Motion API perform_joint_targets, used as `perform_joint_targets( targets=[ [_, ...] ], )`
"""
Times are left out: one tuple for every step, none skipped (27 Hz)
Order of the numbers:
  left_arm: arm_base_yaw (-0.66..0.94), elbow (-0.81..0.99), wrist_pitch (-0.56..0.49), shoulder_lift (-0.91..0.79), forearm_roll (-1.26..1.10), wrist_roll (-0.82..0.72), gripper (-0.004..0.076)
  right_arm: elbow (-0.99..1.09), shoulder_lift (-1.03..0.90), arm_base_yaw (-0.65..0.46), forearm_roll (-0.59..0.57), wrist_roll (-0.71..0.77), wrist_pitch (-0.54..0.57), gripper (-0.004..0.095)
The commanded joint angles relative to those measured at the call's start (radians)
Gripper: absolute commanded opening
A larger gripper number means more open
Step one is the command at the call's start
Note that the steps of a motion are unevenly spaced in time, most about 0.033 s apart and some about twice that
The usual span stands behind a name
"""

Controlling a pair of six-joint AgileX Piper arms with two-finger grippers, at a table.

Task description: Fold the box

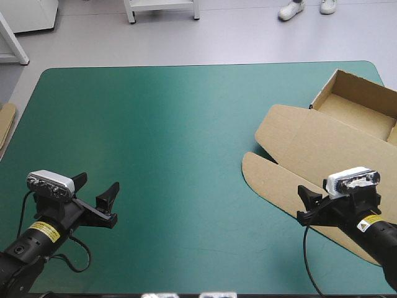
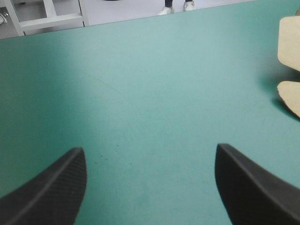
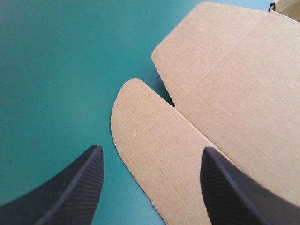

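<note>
Brown box lies at the right edge of the tabletop, tray raised, lid flat; left end effector and right end effector both stand apart, and the right would best pinch the rounded flap squarely.

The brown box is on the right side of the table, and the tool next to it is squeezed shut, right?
Not quite. The box is on the table's right side, but the right tool next to it is open: the right wrist view shows its black fingers standing apart.
</note>
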Motion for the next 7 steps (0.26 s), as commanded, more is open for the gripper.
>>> perform_joint_targets(
  targets=[
    [0.001,0.009,-0.094,0.002,0.004,0.003,0.0546,0.041,-0.034,0.0,0.023,-0.022,-0.149,0.0554],
    [0.001,0.013,-0.101,0.002,0.004,0.003,0.0546,0.048,-0.034,0.0,0.023,-0.026,-0.16,0.0549],
    [0.001,0.026,-0.119,0.002,0.004,0.003,0.0546,0.053,-0.032,0.0,0.025,-0.039,-0.173,0.0539],
    [0.001,0.04,-0.138,0.002,0.004,0.003,0.0546,0.053,-0.032,0.0,0.025,-0.045,-0.183,0.0534],
    [0.001,0.046,-0.148,0.002,0.004,0.003,0.0546,0.053,-0.032,0.0,0.025,-0.048,-0.187,0.0533],
    [0.001,0.051,-0.152,0.002,0.002,-0.002,0.0546,0.053,-0.032,0.0,0.025,-0.052,-0.19,0.0533],
    [0.001,0.057,-0.154,0.002,0.0,-0.006,0.0546,0.053,-0.032,0.0,0.025,-0.055,-0.192,0.0533]
  ],
)
